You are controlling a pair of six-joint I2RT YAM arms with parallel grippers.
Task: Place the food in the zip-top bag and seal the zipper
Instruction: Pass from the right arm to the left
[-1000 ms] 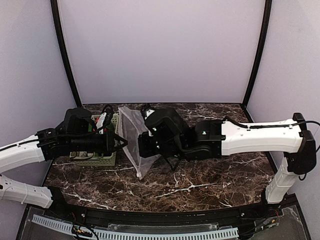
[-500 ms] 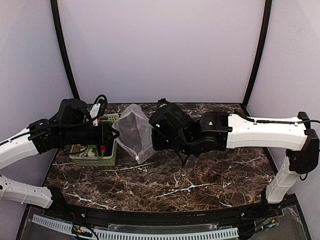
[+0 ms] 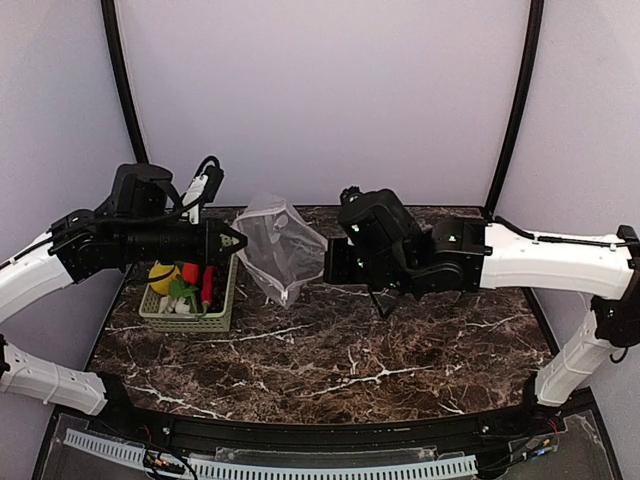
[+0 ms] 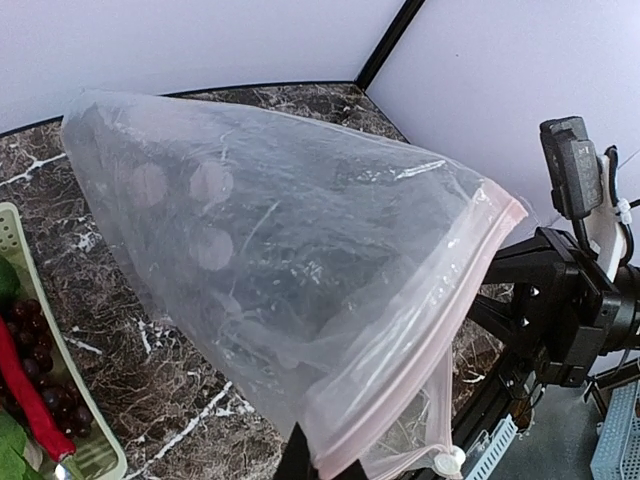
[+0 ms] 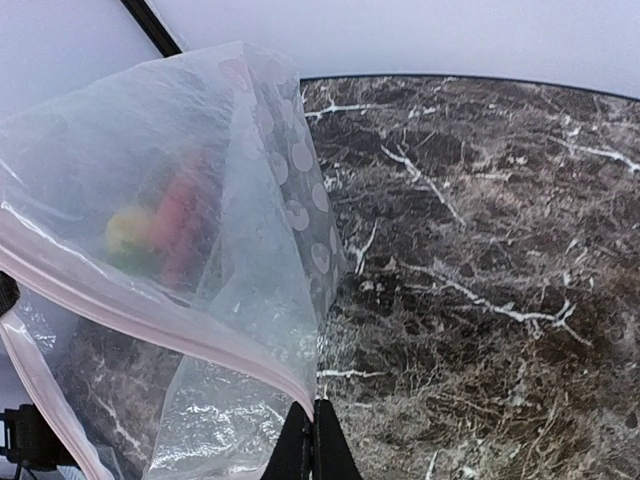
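Zip-top bag (image 3: pixel 282 252): clear, white-dotted, pink-edged mouth

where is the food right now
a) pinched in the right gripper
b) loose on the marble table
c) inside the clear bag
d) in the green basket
D: the lemon and red chili sit in the basket, beside the lifted bag, which looks empty.

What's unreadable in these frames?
- Right wrist: food only a yellow-red blur behind the zip-top bag.
- Left wrist: basket cut by the left edge.
- Both wrist views: left gripper and right gripper fingers mostly below the bottom edge.
- Top view: zipper too thin to see.
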